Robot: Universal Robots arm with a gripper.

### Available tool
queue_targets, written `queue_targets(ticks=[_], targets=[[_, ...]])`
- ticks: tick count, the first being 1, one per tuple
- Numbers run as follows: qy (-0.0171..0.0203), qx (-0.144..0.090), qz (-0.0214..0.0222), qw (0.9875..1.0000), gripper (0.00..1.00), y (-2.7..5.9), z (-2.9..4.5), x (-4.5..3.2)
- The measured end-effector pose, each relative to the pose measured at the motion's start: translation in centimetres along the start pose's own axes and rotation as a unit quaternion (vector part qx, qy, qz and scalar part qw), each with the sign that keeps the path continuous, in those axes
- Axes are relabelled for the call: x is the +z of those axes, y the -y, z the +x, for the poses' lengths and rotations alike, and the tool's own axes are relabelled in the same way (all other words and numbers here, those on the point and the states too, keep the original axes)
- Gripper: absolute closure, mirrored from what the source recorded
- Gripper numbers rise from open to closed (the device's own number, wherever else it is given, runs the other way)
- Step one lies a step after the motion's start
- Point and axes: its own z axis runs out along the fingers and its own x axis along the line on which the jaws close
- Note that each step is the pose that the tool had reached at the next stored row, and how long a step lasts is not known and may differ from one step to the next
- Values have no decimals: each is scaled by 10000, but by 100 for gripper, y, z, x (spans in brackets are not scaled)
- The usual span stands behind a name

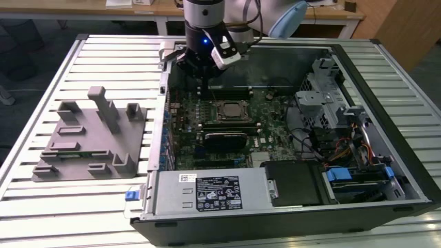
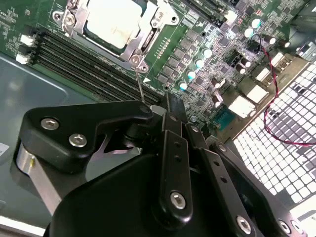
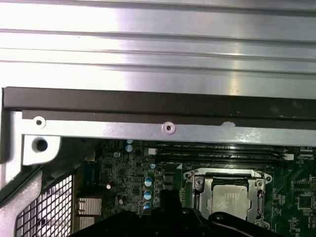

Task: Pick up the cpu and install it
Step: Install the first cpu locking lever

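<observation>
The arm hung over the far corner of an open computer case (image 1: 386, 170) that lay on its side on a slatted metal table (image 1: 103, 51). The gripper (image 1: 196, 70) was inside the case opening, just above the green motherboard (image 1: 276, 129) and close to the case's far wall. Its jaws were clenched shut: the black linkage crowded together in the second wrist view and nothing was seen held between the tips. The cpu (image 2: 112, 20) sat in its socket frame (image 2: 148, 37) on the board, silvery top up, beyond the jaws and clear of them, with the thin socket lever (image 2: 139, 86) standing between the frame and the gripper body. In the first wrist view the cpu (image 3: 228, 201) lay just ahead of the dark gripper edge, and the memory slots (image 3: 217, 155) ran beyond it under the case's metal rim (image 3: 168, 129). In the exterior view the cpu (image 1: 232, 110) was a short way in front of the jaws, nearer the middle of the board. A grey plastic fixture block (image 1: 93, 137) rested on the table well apart from the jaws, outside the case on the exterior view's left.
</observation>
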Motion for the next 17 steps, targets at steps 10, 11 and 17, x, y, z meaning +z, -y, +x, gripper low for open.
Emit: queue_targets(ticks=[10,11,17], targets=[[0,0,-1,10000,89,-49,-33,5],[0,0,-1,10000,89,-52,-50,6],[-1,0,0,10000,89,-55,-208,6]])
